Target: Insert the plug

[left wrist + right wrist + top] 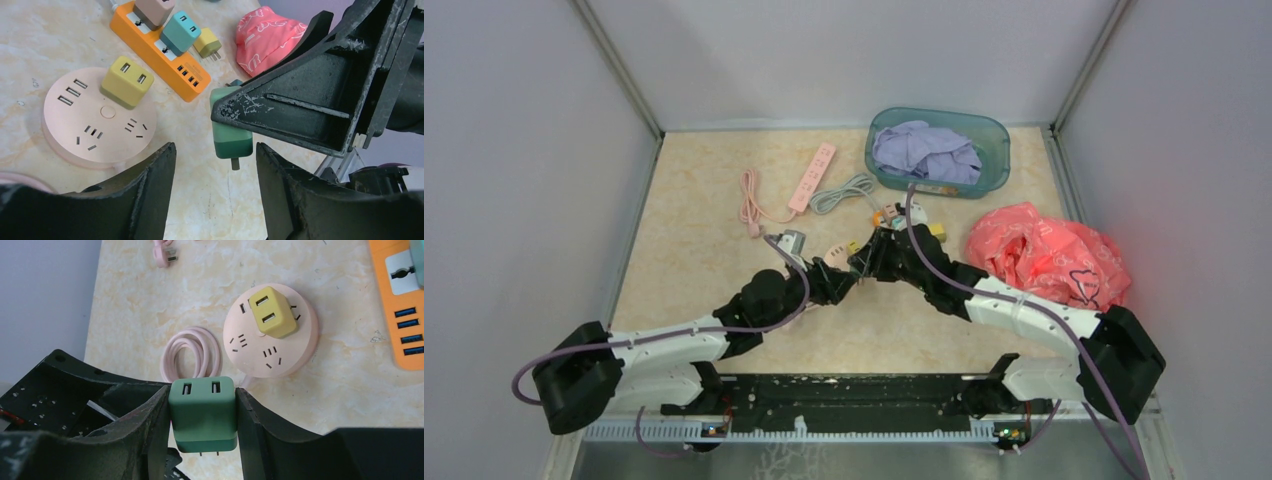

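My right gripper (203, 401) is shut on a dark green two-port USB plug (202, 412), prongs pointing down, held above the table. In the left wrist view the same green plug (231, 139) hangs between my open, empty left gripper (215, 150) fingers without touching them. A round pink power socket (280, 352) with a yellow plug (272, 312) in it lies just beyond; it also shows in the left wrist view (95, 125). In the top view both grippers meet mid-table, the left (836, 272) and the right (866, 258).
An orange power strip (165, 55) carries pink and teal plugs, with a loose yellow plug (209, 42) beside it. A coiled pink cable (192, 352), a long pink strip (812, 177), a grey cable (844, 190), a teal basin (996, 150) of purple cloth and a red bag (1044, 255) lie around.
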Tool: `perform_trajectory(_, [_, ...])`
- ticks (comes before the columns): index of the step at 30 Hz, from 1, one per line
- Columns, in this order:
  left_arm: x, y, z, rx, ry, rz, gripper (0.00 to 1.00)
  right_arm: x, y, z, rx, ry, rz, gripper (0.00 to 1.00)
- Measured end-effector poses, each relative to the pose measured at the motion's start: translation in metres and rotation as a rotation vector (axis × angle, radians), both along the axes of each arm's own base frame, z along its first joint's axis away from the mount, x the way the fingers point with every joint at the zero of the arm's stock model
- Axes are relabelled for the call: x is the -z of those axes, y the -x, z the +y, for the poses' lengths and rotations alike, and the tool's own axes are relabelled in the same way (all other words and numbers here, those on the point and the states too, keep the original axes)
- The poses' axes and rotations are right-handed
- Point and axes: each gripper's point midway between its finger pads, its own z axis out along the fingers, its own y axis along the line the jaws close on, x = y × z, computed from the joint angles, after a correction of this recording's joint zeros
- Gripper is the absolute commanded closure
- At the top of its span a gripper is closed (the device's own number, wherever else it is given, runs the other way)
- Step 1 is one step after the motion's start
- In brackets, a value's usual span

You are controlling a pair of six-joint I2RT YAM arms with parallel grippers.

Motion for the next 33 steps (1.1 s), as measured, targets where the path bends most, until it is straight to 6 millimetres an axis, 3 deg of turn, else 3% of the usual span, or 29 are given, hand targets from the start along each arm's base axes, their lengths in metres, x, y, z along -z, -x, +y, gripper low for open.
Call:
perform_trajectory(6, [-0.002,-0.007,-0.005,-0.015,0.013,-0.025,0.47,0.0,0.001,0.004,0.003,-0.039,0.005,0.71])
perform_trajectory(18, [-0.005,-0.006,-0.013,0.007,0.033,-0.037,0.87,0.002,0.002,0.003,0.02,-0.09,-0.002,0.69])
perform_trajectory(23, [-0.006,-0.005,-0.013,0.012,0.034,-0.041,1.0,0.001,0.002,0.003,0.023,-0.112,-0.011,0.57])
perform_trajectory(29, [-0.015,-0.004,-0.008,0.005,0.039,-0.071,1.0,-0.011,0.005,0.007,0.003,-0.148,-0.033,0.37])
perform_trajectory(33, [-0.017,-0.006,0.0,-0.005,0.023,-0.099,1.0,-0.022,0.008,0.008,-0.032,-0.162,-0.07,0.31])
